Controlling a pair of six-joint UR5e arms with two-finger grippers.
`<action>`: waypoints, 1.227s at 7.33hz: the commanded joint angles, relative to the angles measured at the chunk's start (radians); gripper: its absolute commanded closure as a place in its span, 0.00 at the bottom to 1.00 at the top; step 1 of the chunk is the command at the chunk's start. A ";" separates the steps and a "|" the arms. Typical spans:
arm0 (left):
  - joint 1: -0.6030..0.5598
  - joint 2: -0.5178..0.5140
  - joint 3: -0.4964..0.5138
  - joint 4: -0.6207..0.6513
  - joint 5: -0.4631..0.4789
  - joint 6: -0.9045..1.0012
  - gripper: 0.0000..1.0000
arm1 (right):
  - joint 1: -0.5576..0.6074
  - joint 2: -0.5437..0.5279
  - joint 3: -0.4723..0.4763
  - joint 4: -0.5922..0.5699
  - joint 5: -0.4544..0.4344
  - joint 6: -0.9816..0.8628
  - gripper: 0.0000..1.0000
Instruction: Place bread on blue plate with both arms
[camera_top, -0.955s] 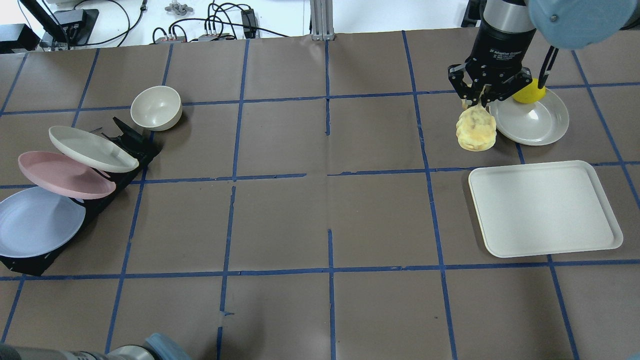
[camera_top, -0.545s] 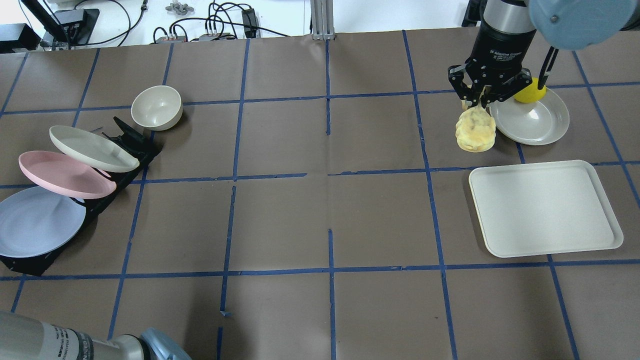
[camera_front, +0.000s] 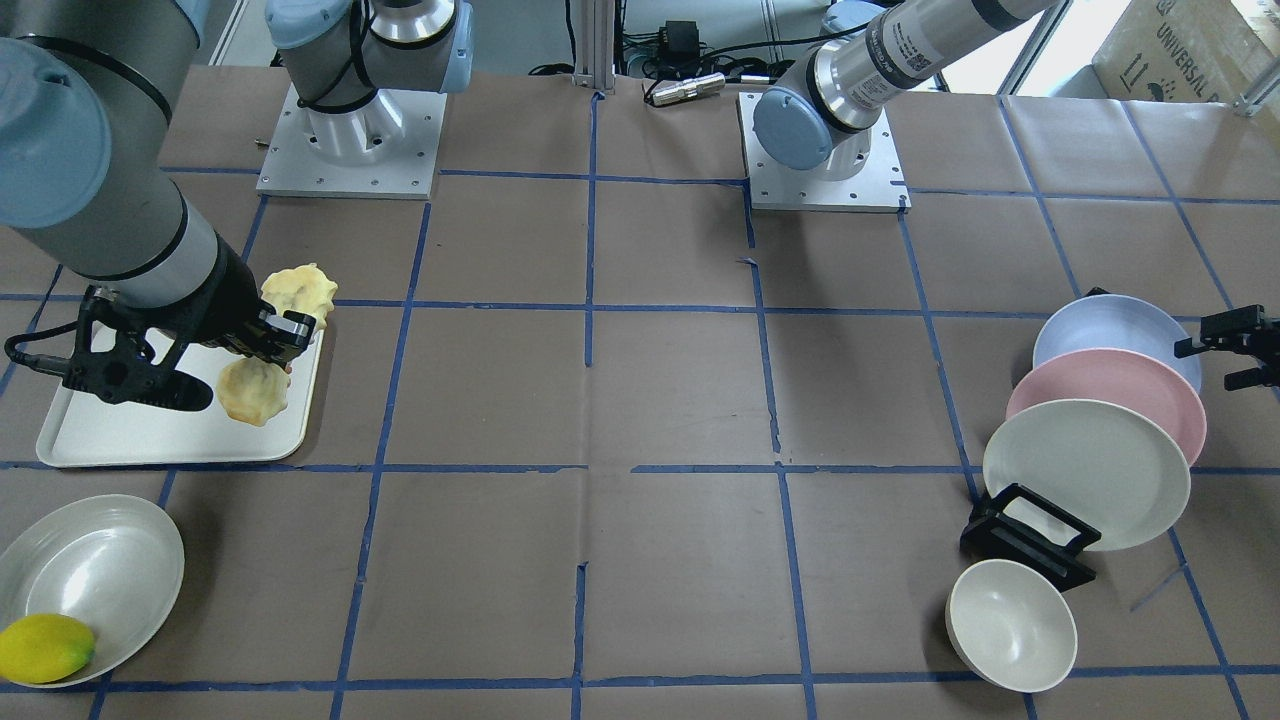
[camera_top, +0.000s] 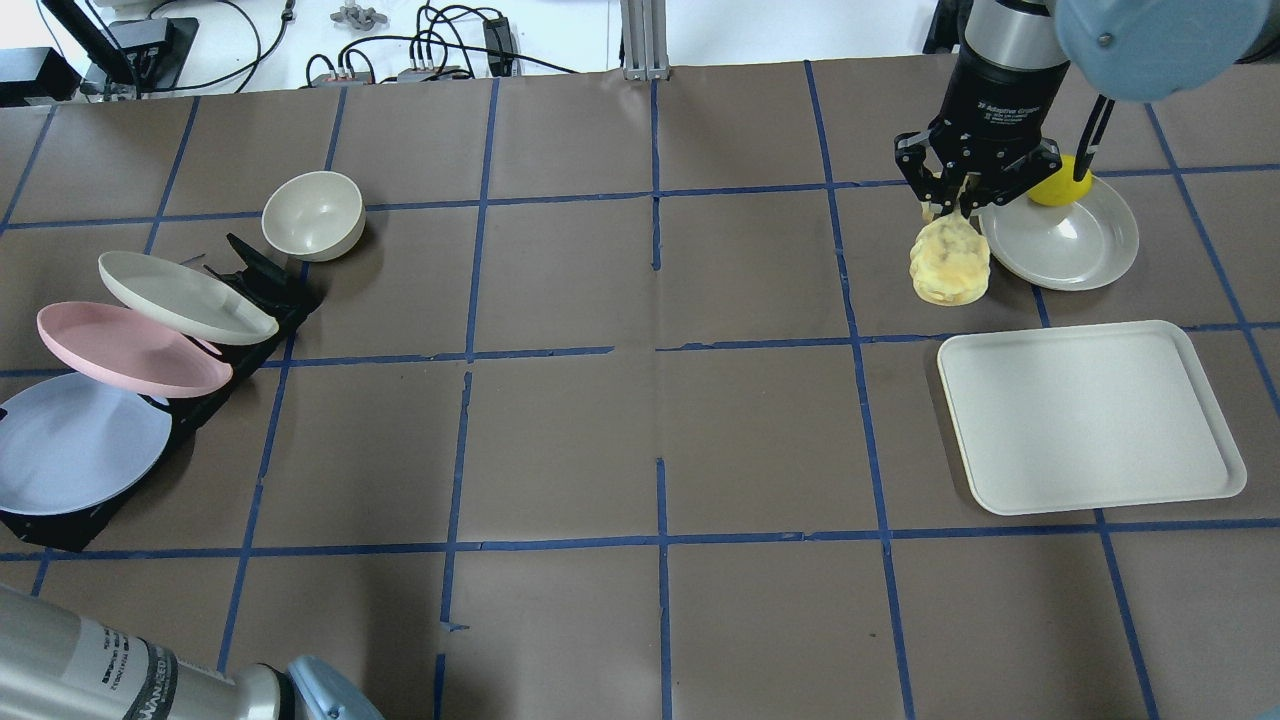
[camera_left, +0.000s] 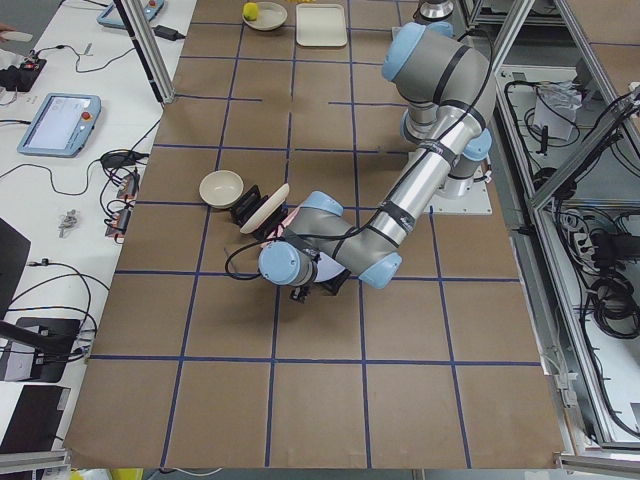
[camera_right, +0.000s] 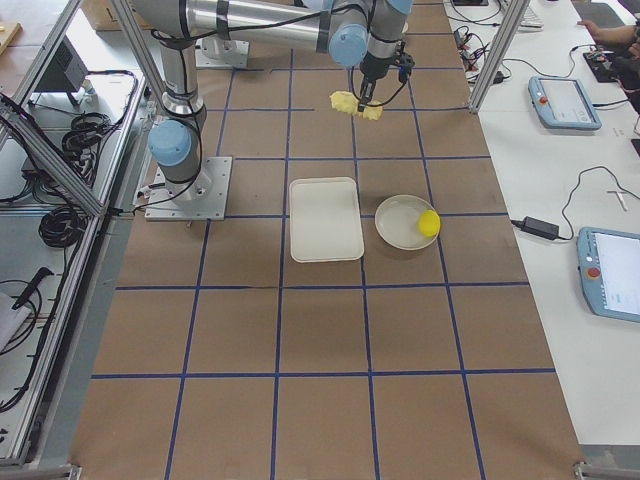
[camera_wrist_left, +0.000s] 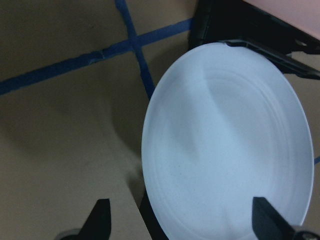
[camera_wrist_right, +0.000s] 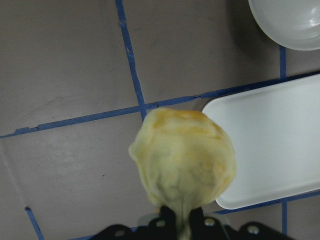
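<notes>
The bread (camera_top: 948, 262) is a pale-yellow bumpy loaf that hangs from my right gripper (camera_top: 958, 203), which is shut on it and holds it above the table, to the left of the white tray and the cream plate. It also shows in the right wrist view (camera_wrist_right: 182, 160) and in the front view (camera_front: 253, 392). The blue plate (camera_top: 70, 445) leans in a black rack (camera_top: 60, 525) at the far left. My left gripper (camera_wrist_left: 182, 225) is open just over the blue plate (camera_wrist_left: 225, 145), its fingertips (camera_wrist_left: 100, 220) wide apart. In the front view it (camera_front: 1235, 350) sits beside the plate (camera_front: 1110, 330).
A pink plate (camera_top: 130, 350) and a cream plate (camera_top: 185, 297) lean in the same rack, with a cream bowl (camera_top: 312, 215) behind. A white tray (camera_top: 1090, 415) lies at the right. Behind it a cream plate (camera_top: 1075, 240) holds a yellow fruit (camera_top: 1060, 185).
My left arm has come further into the overhead view at the bottom left. My right gripper has stayed in place with the bread still in it.
</notes>
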 joint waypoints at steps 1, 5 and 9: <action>-0.003 -0.008 -0.016 0.008 0.001 0.004 0.04 | 0.000 0.002 0.001 0.000 0.000 0.004 0.90; -0.004 -0.031 -0.016 0.008 0.001 0.021 0.61 | 0.000 0.002 0.001 -0.003 0.000 0.006 0.90; -0.006 -0.019 0.000 0.008 0.001 0.021 0.98 | 0.000 0.002 0.001 0.001 0.000 0.006 0.89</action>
